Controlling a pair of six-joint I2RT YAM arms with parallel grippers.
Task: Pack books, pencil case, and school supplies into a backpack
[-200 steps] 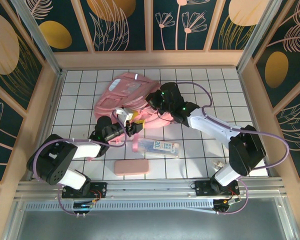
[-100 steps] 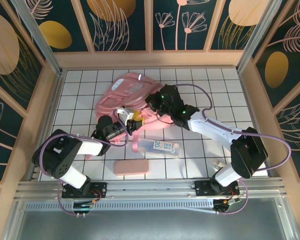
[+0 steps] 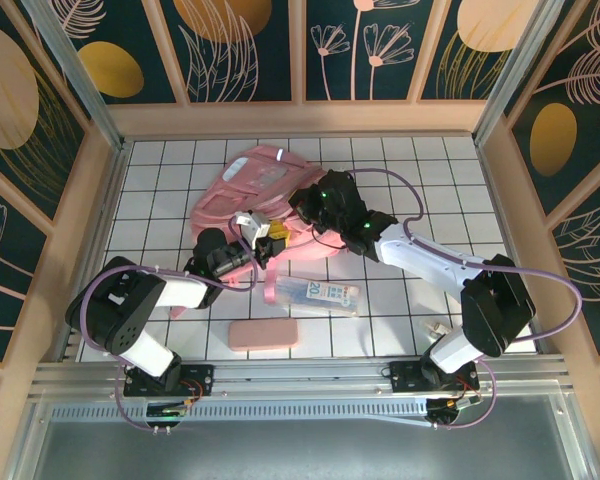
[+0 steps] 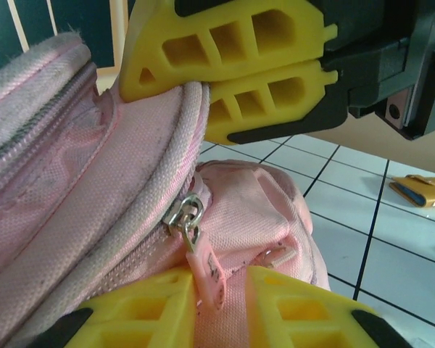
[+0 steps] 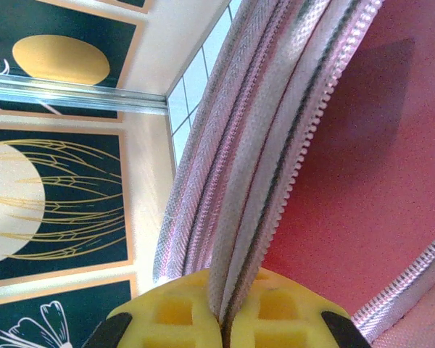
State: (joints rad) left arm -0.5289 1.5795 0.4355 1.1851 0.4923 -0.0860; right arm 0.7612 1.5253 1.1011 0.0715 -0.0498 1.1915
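The pink backpack [image 3: 250, 190] lies at the table's middle back. My right gripper [image 3: 306, 206] is shut on its open zipper edge [image 5: 275, 167], with the red lining showing beside it. From the left wrist, those right fingers [image 4: 225, 43] pinch the piped rim [image 4: 192, 109]. My left gripper [image 4: 228, 283] is at the backpack's near side, jaws narrowly open around the pink zipper pull [image 4: 206, 268], which rests against the left finger. The salmon pencil case [image 3: 264, 334] and the clear packet of school supplies [image 3: 315, 294] lie nearer the front. A small orange-yellow wallet or notebook with a strap lies on the tiles. The books are out of view.
Wooden walls [image 3: 90, 220] box in the white tiled table [image 3: 410, 170] on three sides. The metal rail [image 3: 300, 375] with both arm bases runs along the near edge. Purple cables [image 3: 540, 270] loop off the right arm.
My left gripper has crept up towards the backpack's zipper and its jaws have narrowed around the pull. The right gripper has kept its hold on the rim, shifting slightly.
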